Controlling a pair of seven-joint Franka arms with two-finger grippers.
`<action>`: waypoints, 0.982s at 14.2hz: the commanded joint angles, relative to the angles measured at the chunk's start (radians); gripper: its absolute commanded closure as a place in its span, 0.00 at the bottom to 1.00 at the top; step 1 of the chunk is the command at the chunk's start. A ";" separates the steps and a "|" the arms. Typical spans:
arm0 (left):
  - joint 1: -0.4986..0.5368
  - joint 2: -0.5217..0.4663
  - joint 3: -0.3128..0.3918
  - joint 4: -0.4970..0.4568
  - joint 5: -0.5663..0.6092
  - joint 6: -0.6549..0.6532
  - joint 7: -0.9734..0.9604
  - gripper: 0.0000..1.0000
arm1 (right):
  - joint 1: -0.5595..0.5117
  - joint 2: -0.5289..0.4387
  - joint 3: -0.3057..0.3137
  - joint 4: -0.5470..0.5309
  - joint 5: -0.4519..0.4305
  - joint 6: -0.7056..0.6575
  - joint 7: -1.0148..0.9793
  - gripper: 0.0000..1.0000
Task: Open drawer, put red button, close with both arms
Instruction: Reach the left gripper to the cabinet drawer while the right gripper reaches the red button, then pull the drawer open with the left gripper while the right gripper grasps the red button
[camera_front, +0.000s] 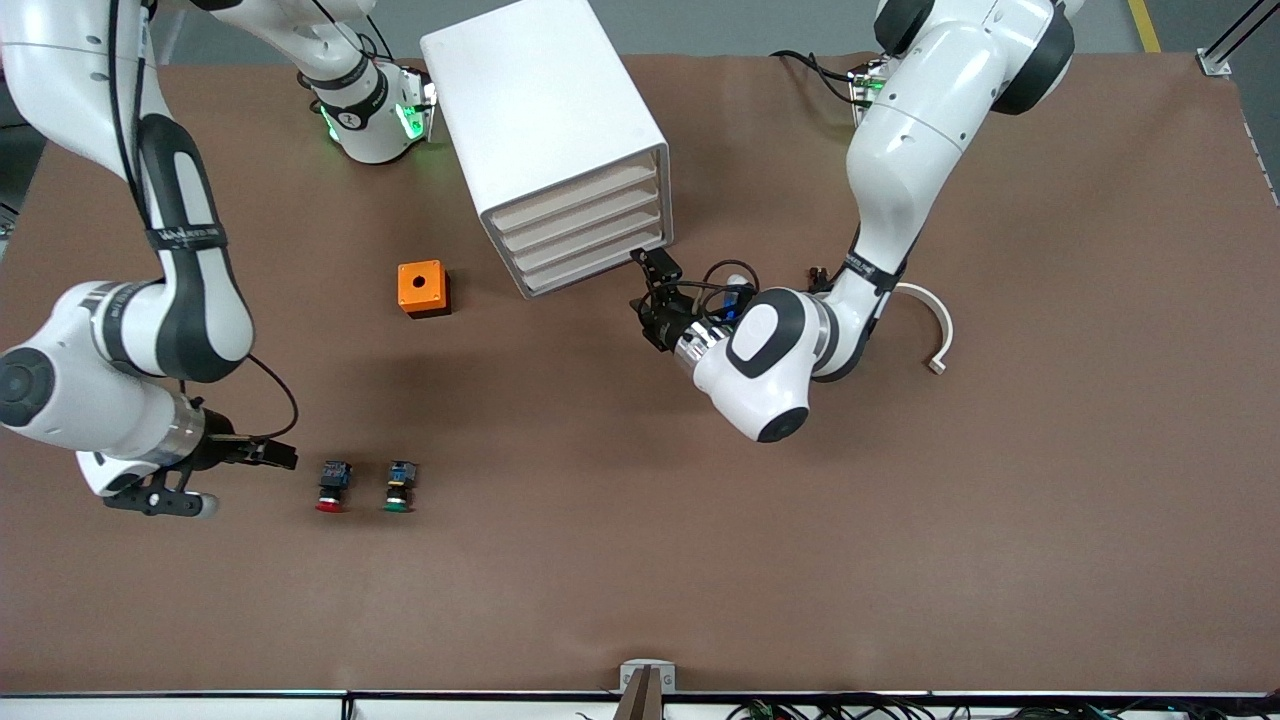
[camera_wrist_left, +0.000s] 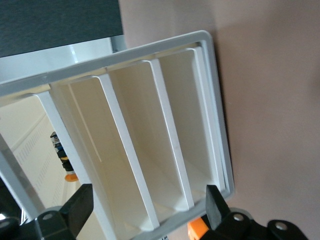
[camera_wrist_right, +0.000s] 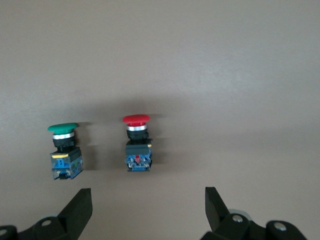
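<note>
Cabinet: I see the white cabinet (camera_front: 545, 130) standing at the table edge where the arm bases are, roughly mid-way along it, its four-drawer face turned toward the front camera and the left arm's end.
Drawer: the bottom drawer (camera_front: 600, 268) sits flush with the three above it, so I read it as shut.
Left gripper: my left gripper (camera_front: 645, 290) is right at the lower corner of the cabinet face, by the bottom drawer. In the left wrist view its fingers (camera_wrist_left: 214, 206) are spread apart, with the drawer fronts (camera_wrist_left: 150, 150) filling the space between them.
Red button: the red button (camera_front: 332, 485) lies on the brown table (camera_front: 900, 550) toward the right arm's end, nearer the front edge than the cabinet, its red cap pointing at the front camera.
Green button: the green button (camera_front: 401, 486) lies just beside the red one, apart from it, on the side toward the left arm's end, and it points the same way.
Right gripper: my right gripper (camera_front: 245, 475) is well above the table just beside the red button, toward the right arm's end. Its fingers (camera_wrist_right: 215, 205) are apart and hold nothing; the right wrist view shows the red button (camera_wrist_right: 137, 145) and the green one (camera_wrist_right: 65, 150) ahead of them.
Orange box: an orange box (camera_front: 423, 288) with a round hole on top sits between the buttons and the cabinet.
White curved piece: a white curved piece (camera_front: 945, 318) lies on the table beside the left arm.
</note>
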 joint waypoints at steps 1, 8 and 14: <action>0.000 0.042 -0.045 0.031 -0.032 -0.021 -0.069 0.18 | 0.014 0.042 -0.003 -0.008 0.017 0.057 0.009 0.00; -0.066 0.042 -0.048 -0.055 -0.057 -0.079 -0.112 0.41 | 0.045 0.119 -0.001 -0.072 0.025 0.236 0.013 0.00; -0.107 0.045 -0.050 -0.075 -0.057 -0.145 -0.110 0.64 | 0.063 0.151 -0.001 -0.118 0.057 0.348 0.017 0.00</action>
